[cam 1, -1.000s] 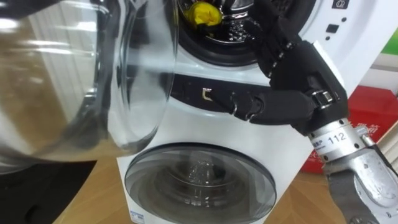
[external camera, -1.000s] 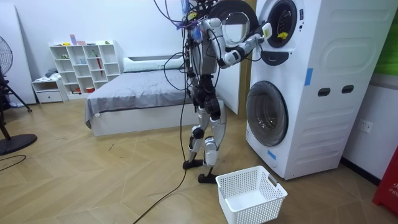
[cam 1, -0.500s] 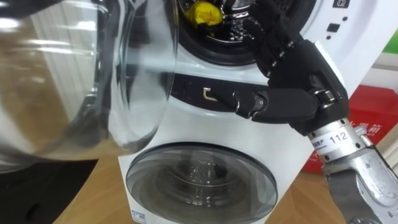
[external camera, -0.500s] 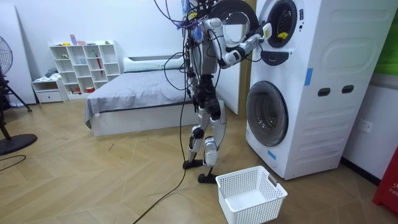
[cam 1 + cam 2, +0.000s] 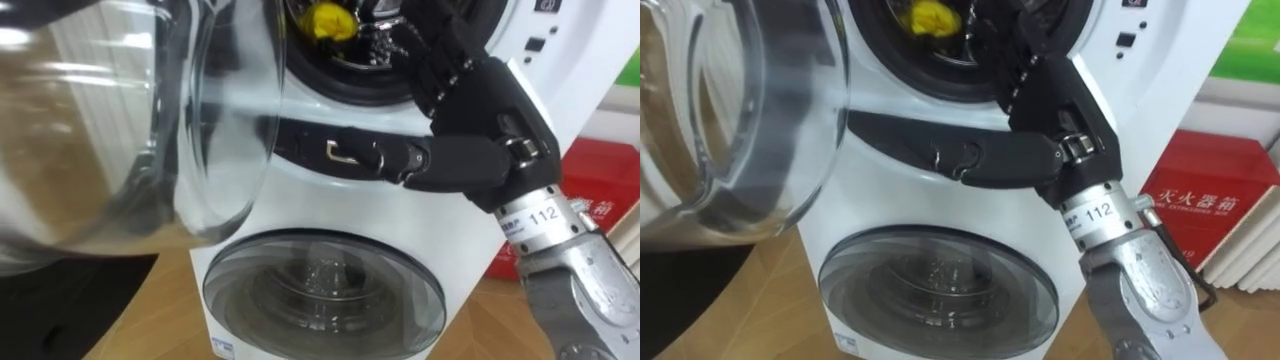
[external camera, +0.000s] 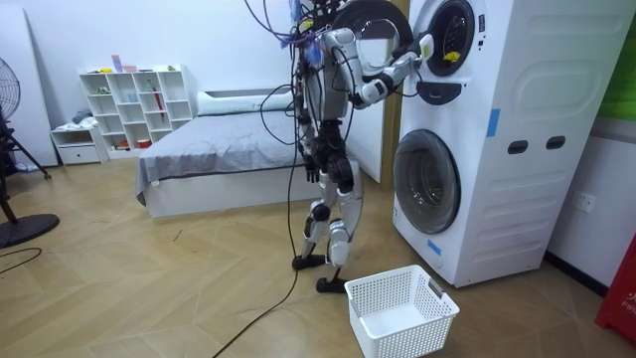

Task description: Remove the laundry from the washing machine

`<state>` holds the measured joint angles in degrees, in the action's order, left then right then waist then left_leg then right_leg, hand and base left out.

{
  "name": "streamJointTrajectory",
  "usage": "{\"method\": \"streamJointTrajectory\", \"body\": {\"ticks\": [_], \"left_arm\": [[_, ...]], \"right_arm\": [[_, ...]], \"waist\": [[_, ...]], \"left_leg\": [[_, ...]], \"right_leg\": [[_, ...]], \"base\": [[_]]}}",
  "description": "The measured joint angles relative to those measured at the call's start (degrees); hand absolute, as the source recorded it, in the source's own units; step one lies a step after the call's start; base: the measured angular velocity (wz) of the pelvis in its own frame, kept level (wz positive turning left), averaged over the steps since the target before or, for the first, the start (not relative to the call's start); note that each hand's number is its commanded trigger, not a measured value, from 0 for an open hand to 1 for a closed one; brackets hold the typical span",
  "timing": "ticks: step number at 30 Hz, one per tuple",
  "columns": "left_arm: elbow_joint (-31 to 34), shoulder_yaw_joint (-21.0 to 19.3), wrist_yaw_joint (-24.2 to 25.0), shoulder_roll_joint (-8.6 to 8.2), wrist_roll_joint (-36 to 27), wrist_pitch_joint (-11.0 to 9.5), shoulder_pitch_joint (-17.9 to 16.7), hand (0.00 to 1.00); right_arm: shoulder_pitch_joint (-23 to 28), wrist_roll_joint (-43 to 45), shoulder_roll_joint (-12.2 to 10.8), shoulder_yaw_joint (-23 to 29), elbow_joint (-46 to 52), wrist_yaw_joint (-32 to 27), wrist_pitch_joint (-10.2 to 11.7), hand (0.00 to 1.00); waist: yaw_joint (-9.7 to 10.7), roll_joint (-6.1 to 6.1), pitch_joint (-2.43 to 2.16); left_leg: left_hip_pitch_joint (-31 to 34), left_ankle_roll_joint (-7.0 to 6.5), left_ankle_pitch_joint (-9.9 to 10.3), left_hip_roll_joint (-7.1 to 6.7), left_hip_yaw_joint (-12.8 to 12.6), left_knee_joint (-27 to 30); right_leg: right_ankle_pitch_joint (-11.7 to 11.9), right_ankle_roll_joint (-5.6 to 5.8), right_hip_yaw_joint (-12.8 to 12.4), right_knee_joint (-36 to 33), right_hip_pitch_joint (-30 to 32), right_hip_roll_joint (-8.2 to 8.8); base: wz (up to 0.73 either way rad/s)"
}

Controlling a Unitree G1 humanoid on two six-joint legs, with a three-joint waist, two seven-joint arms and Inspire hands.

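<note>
Room view: right hand [image 6: 425, 47] at washer [image 6: 497, 139]

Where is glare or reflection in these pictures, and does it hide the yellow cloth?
Left eye view: the open glass door carries bright reflections and bends what lies behind; the lower door reflects as well. The yellow cloth is free of glare. Right eye view: the same.

Yellow cloth [image 5: 327, 20] in white washing machine [image 5: 310, 205]; black hand [image 5: 488, 112]; red box [image 5: 598, 186]; white basket [image 6: 381, 277]
</note>
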<state>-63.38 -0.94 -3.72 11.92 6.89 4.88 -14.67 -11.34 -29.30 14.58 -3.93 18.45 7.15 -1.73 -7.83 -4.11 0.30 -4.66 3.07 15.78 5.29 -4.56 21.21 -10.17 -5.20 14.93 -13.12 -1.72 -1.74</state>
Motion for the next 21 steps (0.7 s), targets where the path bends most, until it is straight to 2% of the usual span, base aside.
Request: {"method": "streamJointTrajectory", "body": {"ticks": [2, 4, 5, 6, 8, 9, 10, 11, 12, 13, 15, 16, 17, 18, 19, 20, 21], "left_arm": [[-0.18, -0.01, 0.24, 0.01, -0.02, 0.17, -0.97, 0.00], [-0.08, 0.06, 0.71, -0.33, -0.11, 0.19, -1.53, 0.00], [-0.14, 0.06, 0.78, -0.45, -0.12, 0.18, -1.48, 0.00], [-0.21, 0.06, 0.90, -0.59, -0.33, 0.15, -1.41, 0.00], [-0.21, 0.00, 0.91, -0.65, -0.26, 0.19, -1.51, 0.00], [-0.21, -0.13, 0.89, -0.64, -0.05, 0.24, -1.60, 0.00], [-0.26, -0.54, 0.78, -0.56, -0.06, 0.18, -1.84, 0.00], [-0.35, -0.92, 0.76, -0.52, -0.08, 0.11, -2.02, 0.00], [-0.73, -1.12, 0.80, -0.40, -0.07, -0.07, -2.19, 0.00], [-0.72, -1.12, 1.02, -0.44, -0.07, -0.21, -2.42, 0.00], [-0.60, -1.11, 1.61, -0.62, -0.07, -0.26, -2.29, 0.00], [-0.62, -1.14, 1.85, -0.79, -0.15, -0.25, -2.00, 0.00], [-0.63, -1.21, 1.85, -0.82, -0.18, -0.24, -1.79, 0.00], [-0.66, -1.22, 1.75, -0.69, -0.51, -0.25, -1.37, 0.00], [-0.71, -0.95, 1.55, -0.63, -0.59, -0.22, -1.01, 0.00], [-0.74, -0.92, 1.51, -0.66, -0.59, -0.23, -0.50, 0.00], [-0.89, -0.94, 1.51, -0.68, -0.57, -0.17, 0.94, 0.00]], "right_arm": [[0.02, 0.39, -0.10, -1.03, -3.40, -0.40, 0.41, 0.00], [0.02, 0.24, -0.11, -1.56, -3.87, -0.96, 0.46, 0.00], [0.02, 0.31, -0.11, -1.56, -4.10, -1.03, 0.48, 0.00], [0.02, 0.30, -0.11, -1.54, -4.79, -1.16, 0.48, 0.00], [0.02, 0.23, -0.11, -1.54, -5.44, -1.60, 0.37, 0.00], [0.01, 0.20, 0.06, -1.48, -5.70, -1.67, 0.38, 0.00], [0.04, 0.20, 0.20, -1.51, -6.10, -1.82, 0.34, 0.00], [0.11, 0.22, 0.21, -1.51, -6.17, -1.96, 0.31, 0.00], [0.11, 0.23, 0.28, -1.44, -5.89, -2.27, 0.37, 0.00], [0.11, 0.21, 0.32, -1.31, -5.53, -2.48, 0.43, 0.00], [0.24, 0.15, 0.52, -1.40, -3.93, -2.50, 0.50, 0.00], [0.48, 0.05, 1.01, -1.94, -1.38, -1.84, 0.50, 0.00], [0.46, 0.17, 1.26, -2.14, -0.79, -1.62, 0.61, 0.00], [0.74, 0.03, 1.66, -2.59, -0.19, -0.90, 1.37, 0.00], [2.83, -0.82, 2.15, -3.43, 1.91, -0.16, 2.35, 0.00], [3.56, -0.90, 2.33, -3.59, 2.76, 0.16, 2.75, 0.00], [4.90, -0.93, 2.87, -3.64, 4.24, 0.94, 3.65, 0.00]], "waist": [[-0.34, -0.05, 0.41], [-0.11, 0.53, 0.43], [-0.11, 0.62, 0.49], [-0.14, 0.65, 0.51], [-0.63, 0.60, 0.53], [-0.73, 0.73, 0.61], [-1.29, 0.69, 0.53], [-1.58, 0.45, 0.35], [-1.47, 0.07, 0.00], [-0.79, -0.51, -0.24], [-0.03, -1.24, -0.71], [0.81, -1.14, -0.67], [0.86, -1.05, -0.60], [1.18, -0.91, 0.31], [2.57, -1.07, 0.00], [3.17, -0.97, -0.07], [3.73, -0.89, 0.09]], "left_leg": [[4.39, 0.21, 0.54, 1.20, 0.17, 11.82], [8.12, 0.44, 0.66, 2.03, 0.79, 18.01], [9.46, 0.34, 0.86, 1.90, 0.76, 18.42], [12.82, -0.04, 1.07, 1.10, 0.74, 18.00], [18.05, -0.20, 0.70, -0.03, 0.02, 14.32], [20.15, -0.13, -1.28, -1.01, -0.01, 8.60], [21.15, -1.22, -6.28, -1.38, -0.52, 3.72], [21.06, -1.40, -8.58, -1.58, -0.57, 1.73], [20.48, -1.93, -12.47, -2.21, -0.65, -1.05], [19.89, -3.84, -14.08, -3.15, -1.14, -2.49], [19.20, -4.53, -14.16, -4.55, -1.68, -2.30], [18.93, -4.81, -12.77, -5.04, -2.53, -1.41], [18.86, -4.84, -12.02, -5.13, -3.14, -0.77], [19.03, -5.09, -10.70, -6.04, -3.95, 0.87], [18.37, -5.69, -9.90, -7.08, -4.14, 0.32], [17.79, -5.78, -9.51, -7.10, -4.15, -0.21], [16.90, -6.28, -8.94, -7.80, -4.51, -0.17]], "right_leg": [[-2.19, -0.72, -0.06, -2.04, -0.96, -0.20], [-3.52, -1.49, 0.50, -3.22, -1.14, -0.61], [-4.12, -1.95, 0.56, -3.49, -1.13, -0.60], [-4.61, -2.06, 0.52, -3.62, -1.30, -0.61], [-5.50, -1.49, 0.40, -3.55, -1.79, -0.30], [-5.99, -1.30, 0.40, -3.40, -2.35, -0.26], [-6.67, -1.16, 0.51, -3.43, -3.18, 0.10], [-7.08, -0.94, 0.24, -3.42, -3.51, 0.33], [-7.33, -0.46, -0.23, -3.18, -4.05, 0.68], [-7.59, 0.19, -0.79, -2.43, -4.77, 1.20], [-7.69, 1.06, -0.84, -1.12, -5.28, 2.48], [-7.72, 1.55, -1.34, -0.50, -6.22, 3.21], [-7.82, 1.78, -1.83, -0.44, -6.78, 3.61], [-7.96, 2.17, -3.29, -0.49, -8.20, 4.29], [-8.58, 3.20, -3.85, -0.92, -8.87, 5.14], [-9.00, 3.84, -3.86, -1.71, -8.87, 5.56], [-9.78, 5.03, -4.16, -4.54, -8.01, 6.63]], "base": [[0.02], [0.20], [0.23], [0.04], [-0.05], [-0.18], [-0.29], [-0.30], [-0.12], [0.00], [0.03], [-0.10], [-0.21], [-0.07], [0.06], [0.15], [-0.04]]}}
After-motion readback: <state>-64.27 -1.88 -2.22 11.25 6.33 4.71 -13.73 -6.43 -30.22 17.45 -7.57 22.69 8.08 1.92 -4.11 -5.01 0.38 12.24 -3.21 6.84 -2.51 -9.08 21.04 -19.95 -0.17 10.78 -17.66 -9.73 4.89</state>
